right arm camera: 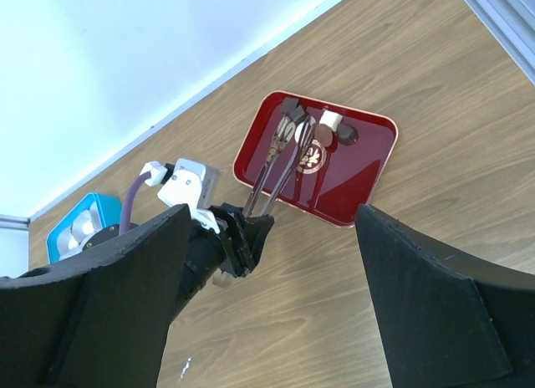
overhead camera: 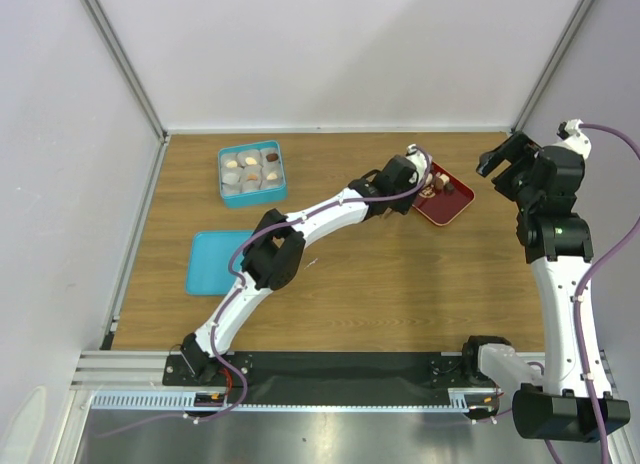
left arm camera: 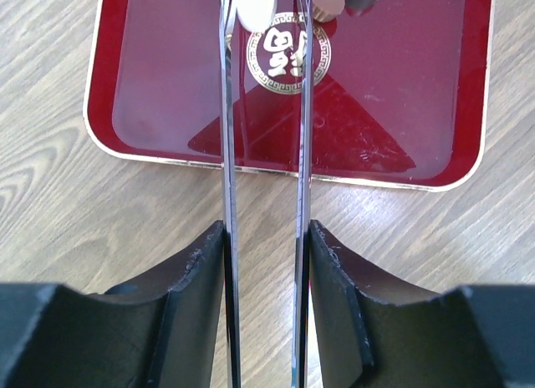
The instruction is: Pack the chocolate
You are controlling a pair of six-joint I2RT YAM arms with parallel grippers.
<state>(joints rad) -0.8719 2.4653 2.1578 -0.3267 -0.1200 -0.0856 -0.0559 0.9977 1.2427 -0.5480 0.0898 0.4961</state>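
1. The left end effector (left arm camera: 266, 242) was clenched on the tongs (left arm camera: 227, 137), whose blades reached over the red tray (left arm camera: 401, 87) on the surface (left arm camera: 50, 221).
2. A cream chocolate (left arm camera: 255, 7) sat between the blade tips at the tray's far end (pinched or only bracketed, I cannot tell).
3. The step in hand looked like picking that piece off the tray.
4. The next move would call for a firmer squeeze, a clean lift, then a carry to the blue box (overhead camera: 252, 200), well apart to the left.
5. The right end effector (right arm camera: 272, 229) hung released, holding nothing, off to the side.
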